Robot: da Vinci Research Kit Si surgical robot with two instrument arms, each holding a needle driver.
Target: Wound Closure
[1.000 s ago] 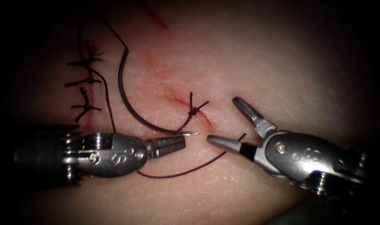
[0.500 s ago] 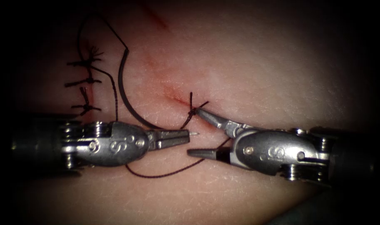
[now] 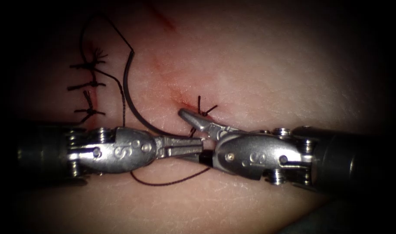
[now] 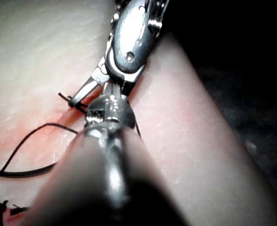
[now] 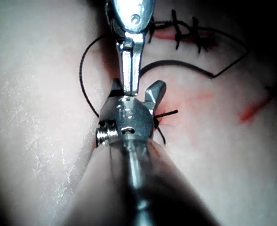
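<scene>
My left tool (image 3: 200, 145) comes in from the left, its jaws shut over the curved needle (image 3: 129, 97) close to its point, not holding it. The needle arcs up over the tissue (image 3: 267, 73) left of the cut (image 3: 180, 97) and is not in it. My right tool (image 3: 183, 135) has its jaws open around the left tool's tip, one jaw just under the knot (image 3: 201, 112), the other beneath the left jaws. In the right wrist view the right tool (image 5: 136, 88) straddles the left tool's fingers (image 5: 130, 66), with the needle (image 5: 176, 63) behind. Thread (image 3: 171, 180) loops below both tools.
Three finished stitches (image 3: 88, 83) sit on a second cut at the far left, with thread (image 3: 98, 26) running from the needle's tail above them. A streak of red fluid (image 3: 163, 21) marks the tissue at the top. In the left wrist view the right tool (image 4: 133, 37) is close ahead.
The right tool has swung in from the right and moved left, open, until its jaws straddle the left tool's tip and hide the needle's point. The left tool edged slightly right.
</scene>
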